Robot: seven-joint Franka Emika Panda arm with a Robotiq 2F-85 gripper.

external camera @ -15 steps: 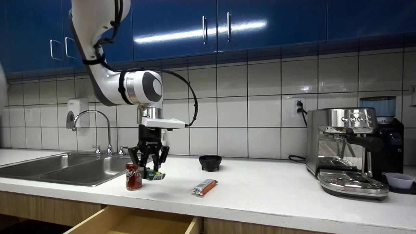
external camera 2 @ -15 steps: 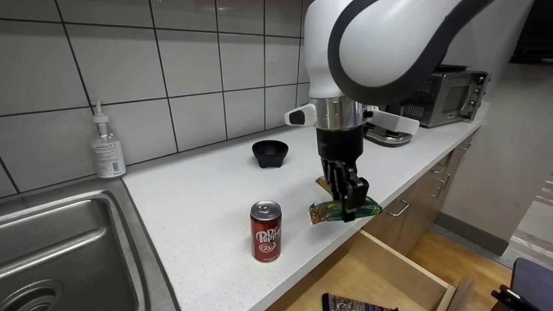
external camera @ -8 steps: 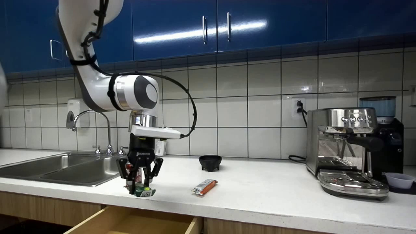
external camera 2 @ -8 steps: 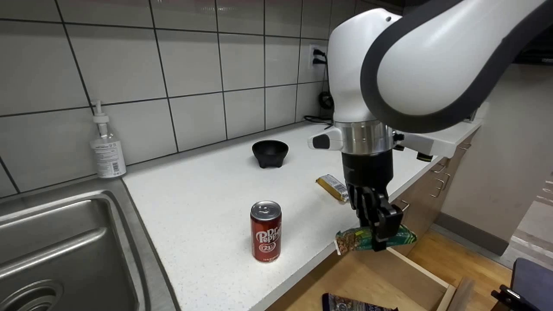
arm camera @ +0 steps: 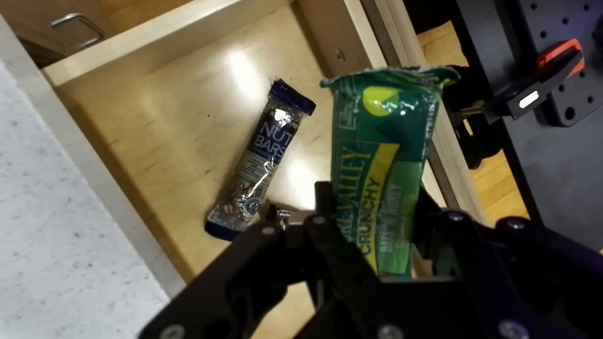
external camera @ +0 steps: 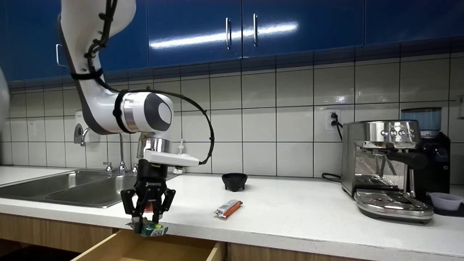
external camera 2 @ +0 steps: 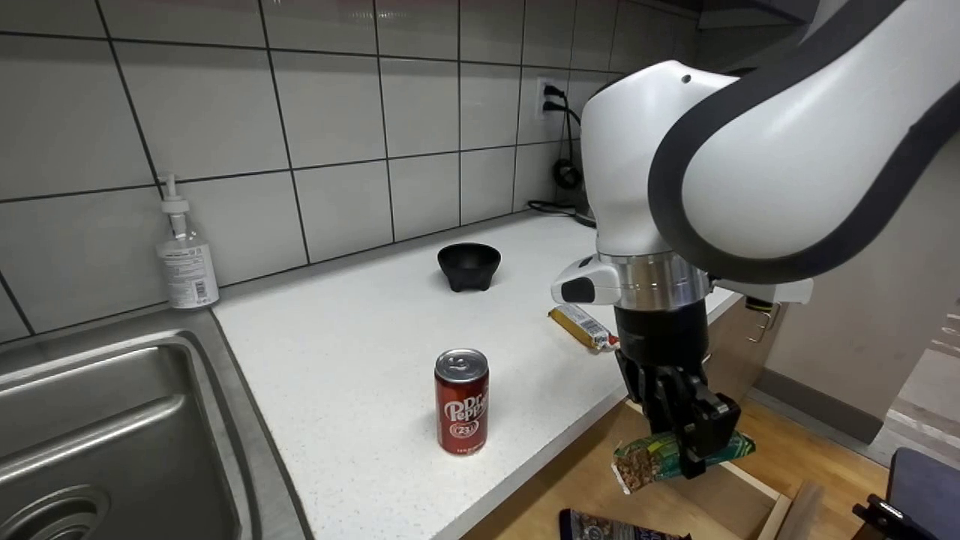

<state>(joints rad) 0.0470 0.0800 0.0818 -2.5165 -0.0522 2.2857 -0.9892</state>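
Green bar (arm camera: pixel 386 127) moved out over drawer (arm camera: pixel 165 136), clamped in jaws

The white arm (external camera: pixel 95 103) bends at the wrist (external camera: pixel 143 112), its black fingers (external camera: pixel 137 225) pointing down and clamped.

Green wrapper (arm camera: pixel 384 141) reads "VALLEY", "CRUNCHY"; blue wrapper (arm camera: pixel 259 162) in drawer (arm camera: pixel 165 141), "NUT BARS"; can (external camera 2: pixel 462 405) near counter's (external camera 2: pixel 352 375) front edge, "Dr Pepper", "23"; gripper (external camera: pixel 146 224), "ROBOTIQ".
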